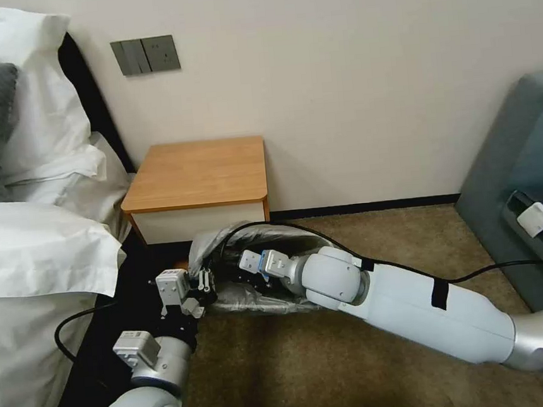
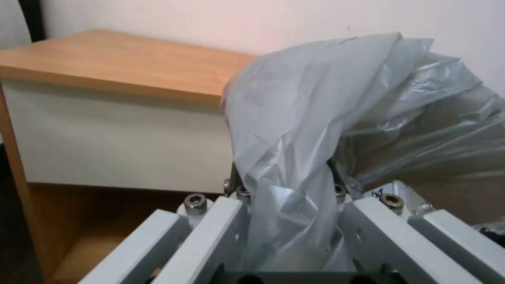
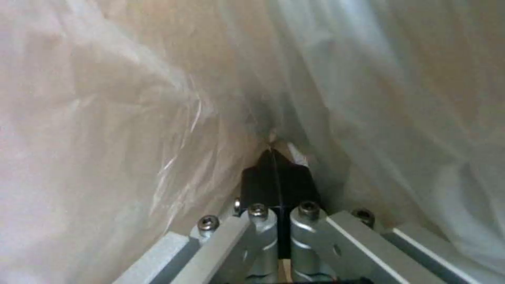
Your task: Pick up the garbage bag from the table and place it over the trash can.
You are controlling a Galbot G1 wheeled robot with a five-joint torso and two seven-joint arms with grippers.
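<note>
Garbage bag [image 2: 315, 118]: thin glossy crinkled plastic. Table [image 1: 200, 172]: smooth matt wood top. Floor carpet [image 1: 336, 362]: rough pile.

The garbage bag [image 1: 249, 240] hides the trash can under it and the right gripper's [image 3: 277, 165] fingertips, while the table's [image 2: 105, 67] shelf is cut off.

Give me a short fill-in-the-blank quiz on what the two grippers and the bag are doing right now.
1. The left gripper is shut on the ____.
2. The right gripper has its pads pressed ____.
3. The bag sits low in front of the ____, whose top is bare.

Missing words: bag; together; table
</note>
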